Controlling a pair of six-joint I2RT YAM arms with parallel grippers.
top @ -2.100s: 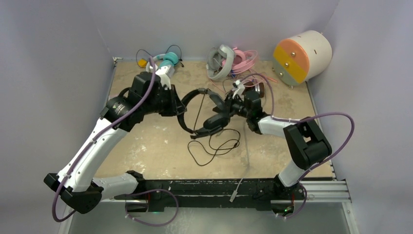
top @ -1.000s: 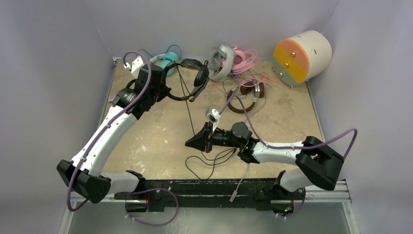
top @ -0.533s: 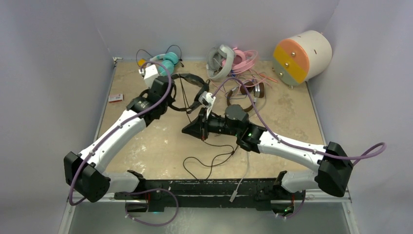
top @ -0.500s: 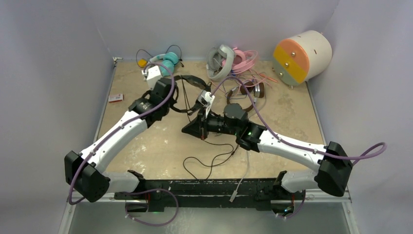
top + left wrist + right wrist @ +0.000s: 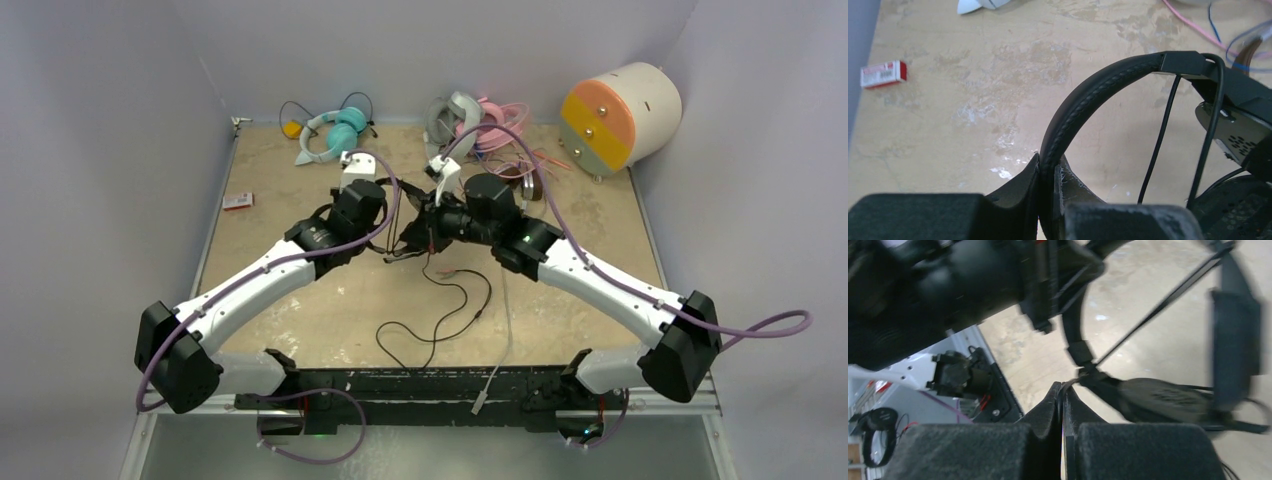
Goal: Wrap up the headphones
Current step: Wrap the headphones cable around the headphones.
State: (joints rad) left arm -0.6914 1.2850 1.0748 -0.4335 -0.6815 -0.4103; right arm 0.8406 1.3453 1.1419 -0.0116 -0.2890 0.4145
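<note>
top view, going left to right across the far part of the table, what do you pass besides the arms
red-and-white box -> teal-and-white headphones -> grey-white headphones -> pink headphones -> cream cylinder

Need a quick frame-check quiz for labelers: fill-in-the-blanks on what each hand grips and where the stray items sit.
The left hand is shut on the ___ of the black headphones. The right hand pinches that pair's thin ___. The small red-and-white box lies on the ___ arm's side. The cream cylinder stands in the far ___ corner.
Missing: headband; cable; left; right.
</note>
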